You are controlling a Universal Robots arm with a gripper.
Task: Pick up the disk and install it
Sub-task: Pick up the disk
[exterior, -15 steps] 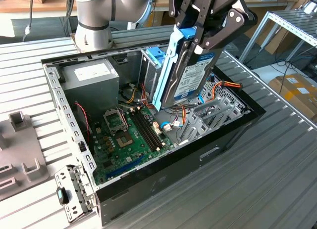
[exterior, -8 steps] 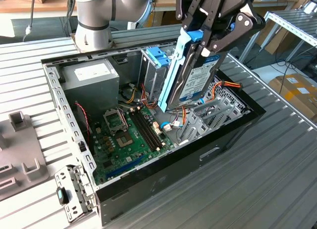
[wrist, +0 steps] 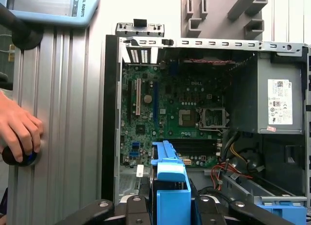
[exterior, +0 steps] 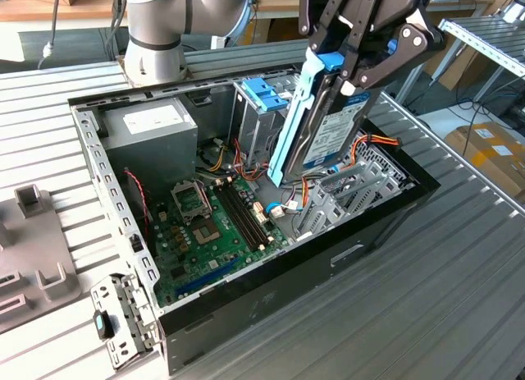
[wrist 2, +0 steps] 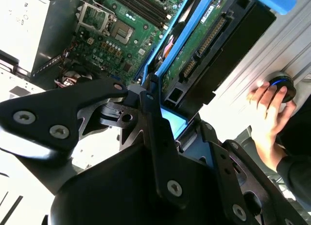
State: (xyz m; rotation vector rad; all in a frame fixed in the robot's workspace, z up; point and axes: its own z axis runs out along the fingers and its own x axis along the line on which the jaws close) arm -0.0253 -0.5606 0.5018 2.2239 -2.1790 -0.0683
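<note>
The disk, a silver-grey drive with a white label in blue carrier rails, hangs nearly on edge over the open computer case, its lower end close to the drive bay at the exterior view's right. My gripper is shut on its upper end. In the second wrist view the disk's green circuit-board underside runs away from the black fingers towards the motherboard. In the first wrist view the blue carrier end sits between the finger links.
Inside the case lie the motherboard, a grey power-supply box and a light-blue latch with metal cage. Orange and red cables run beside the bay. A person's hand rests on a round knob beside the case. Grey fixtures stand left.
</note>
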